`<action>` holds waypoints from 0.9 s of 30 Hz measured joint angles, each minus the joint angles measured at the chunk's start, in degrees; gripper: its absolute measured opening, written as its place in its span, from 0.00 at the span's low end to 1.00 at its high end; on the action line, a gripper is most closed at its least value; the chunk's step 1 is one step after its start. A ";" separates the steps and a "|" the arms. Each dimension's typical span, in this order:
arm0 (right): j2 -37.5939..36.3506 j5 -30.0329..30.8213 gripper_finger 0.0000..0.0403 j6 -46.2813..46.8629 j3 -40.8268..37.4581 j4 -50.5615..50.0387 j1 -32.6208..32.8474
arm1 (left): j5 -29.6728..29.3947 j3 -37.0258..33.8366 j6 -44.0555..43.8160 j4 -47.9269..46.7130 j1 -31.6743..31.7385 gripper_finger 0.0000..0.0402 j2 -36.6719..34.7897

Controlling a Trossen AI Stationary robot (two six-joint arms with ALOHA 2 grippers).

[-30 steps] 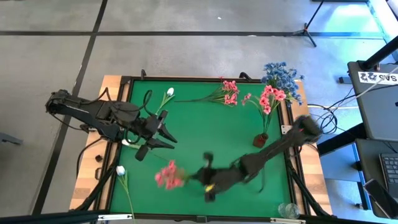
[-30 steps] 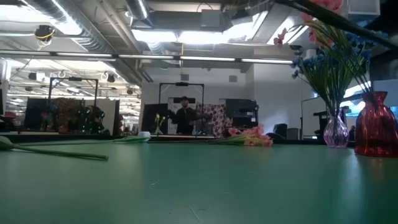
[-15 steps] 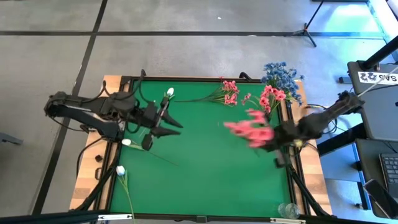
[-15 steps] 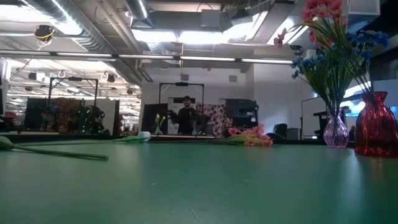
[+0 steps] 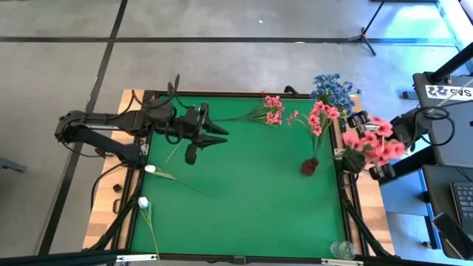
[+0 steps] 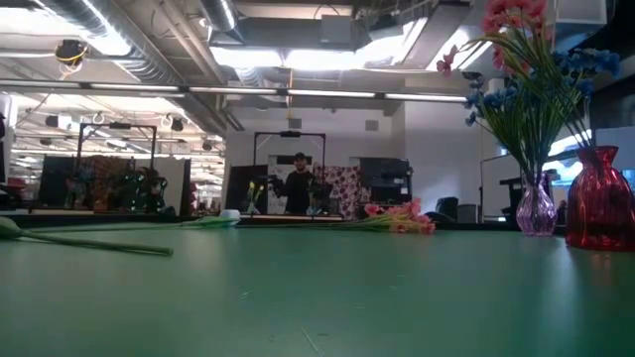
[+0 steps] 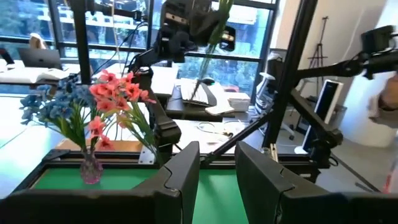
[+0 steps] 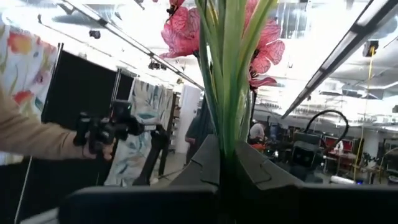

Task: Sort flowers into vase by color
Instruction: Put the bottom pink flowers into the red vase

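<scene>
My right gripper (image 5: 369, 159) is clamped on the stems of a pink spray (image 5: 372, 145), holding it up in the air just past the right edge of the table (image 5: 244, 214). In my right wrist view the green stems run straight up from between my fingers (image 8: 261, 171), pink petals at the top. So I judge the step in hand to be carrying this pink bunch to its vase.

The red vase (image 5: 310, 166) stands near the right edge and already holds pink blossoms (image 5: 319, 117); the clear vase (image 6: 537, 210) with the blue flowers (image 5: 334, 87) sits toward the far right corner. My next move calls for bringing the stems back over the red vase, tipping them upright over its narrow mouth, and lowering before I let go.

My left gripper (image 5: 214, 133) hovers over the far left part of the table with its fingers parted and nothing between them. More pink flowers (image 5: 270, 109) lie at the far edge, and white buds (image 5: 143, 202) lie near the left edge, not yet sorted.
</scene>
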 joint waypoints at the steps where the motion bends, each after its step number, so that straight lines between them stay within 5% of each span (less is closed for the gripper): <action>1: -1.06 -0.53 0.02 -0.91 -0.91 -0.54 0.00 | 0.95 0.00 0.11 0.08 0.62 0.25 -0.04; 11: -10.19 10.64 0.02 1.52 -18.01 5.87 0.00 | 2.06 -4.89 1.53 2.50 7.16 0.25 -0.09; 20: -15.77 16.31 0.02 3.04 -20.54 0.45 0.00 | -0.78 -29.00 -5.73 34.88 8.56 0.25 0.06; 27: -15.88 20.08 0.02 0.21 -20.54 -0.54 0.00 | -0.67 -36.81 -7.22 48.12 5.55 0.25 -0.06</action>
